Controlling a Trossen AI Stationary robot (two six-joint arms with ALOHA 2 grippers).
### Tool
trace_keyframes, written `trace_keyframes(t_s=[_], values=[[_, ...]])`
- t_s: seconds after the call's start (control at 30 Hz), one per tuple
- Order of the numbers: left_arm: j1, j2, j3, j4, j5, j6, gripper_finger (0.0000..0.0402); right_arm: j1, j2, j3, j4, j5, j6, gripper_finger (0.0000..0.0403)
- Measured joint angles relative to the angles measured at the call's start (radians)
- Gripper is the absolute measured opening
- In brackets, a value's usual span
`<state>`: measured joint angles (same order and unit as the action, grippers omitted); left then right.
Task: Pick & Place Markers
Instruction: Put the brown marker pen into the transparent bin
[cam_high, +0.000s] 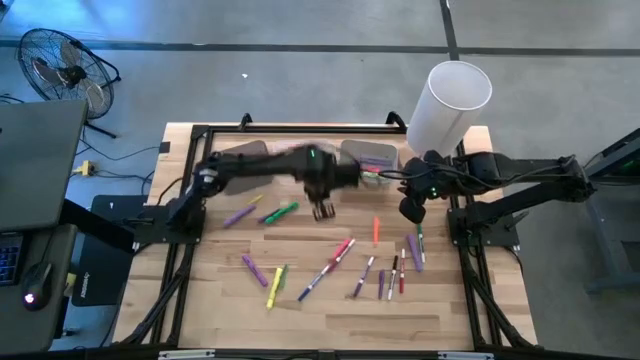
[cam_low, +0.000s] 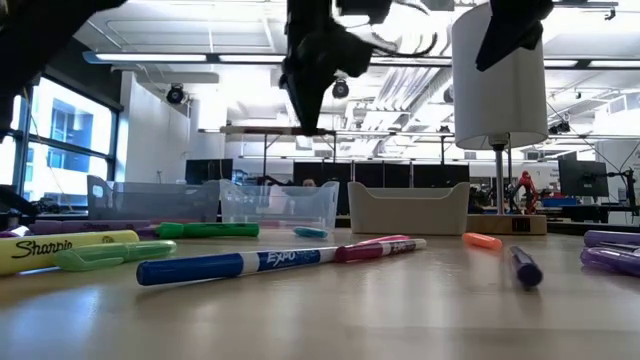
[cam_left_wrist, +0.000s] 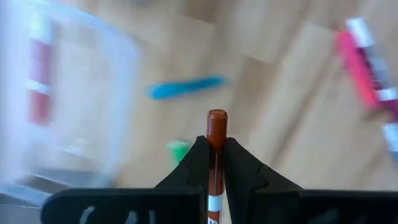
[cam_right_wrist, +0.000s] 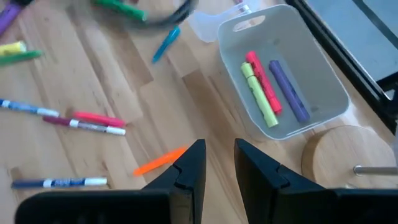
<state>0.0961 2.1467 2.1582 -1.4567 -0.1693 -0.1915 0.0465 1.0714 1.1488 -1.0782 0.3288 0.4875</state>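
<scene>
1. While most thin coloured marker pens (cam_high: 330, 265) lie scattered on the pale wooden tabletop (cam_high: 300, 310), the left gripper (cam_left_wrist: 216, 152) hangs raised above the middle of the tabletop, jaws clenched on a slim brown-capped marker (cam_left_wrist: 216, 127). The pen lies level across the jaws with its cap end protruding, which likely keeps it from swinging during carriage.
2. Along the far edge stand the small rectangular bins: a clear plastic bin (cam_low: 280, 203) between two grey ones. The right grey bin already holds a yellow, a pink and a purple marker, lying side by side along its length, so it appears to be a collecting place.
3. The right gripper (cam_right_wrist: 219, 158) waits beside the right grey bin, jaws parted and grasping nothing, above an orange marker (cam_right_wrist: 158, 162) lying on the wood.
4. A tall white cylinder (cam_high: 447, 100) stands at the far right corner, apart from the work.
5. Judged from this layout, the held pen is bound for a bin; many pens remain.
</scene>
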Motion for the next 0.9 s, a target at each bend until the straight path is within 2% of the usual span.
trace_keyframes(t_s=[0.27,0.4,0.5,0.67,0.9], values=[[0.256,0.001,0.008,0.045,0.002,0.373,0.0017,0.001,0.0,0.0,0.0,0.061,0.184,0.0073],[0.344,0.001,-0.018,0.172,0.095,0.508,0.002,0.001,0.0,0.0,0.006,0.113,0.278,0.0073],[0.37,0.001,-0.053,0.217,0.14,0.588,0.0021,0.001,0.0,0.0,0.019,0.142,0.35,0.0073],[0.383,0.001,-0.095,0.232,0.141,0.706,0.0026,0.001,0.001,0.0,0.062,0.179,0.42,0.0073],[0.38,0.001,-0.14,0.287,0.136,0.747,0.0075,0.001,0.001,0.0,0.095,0.191,0.455,0.0073]])
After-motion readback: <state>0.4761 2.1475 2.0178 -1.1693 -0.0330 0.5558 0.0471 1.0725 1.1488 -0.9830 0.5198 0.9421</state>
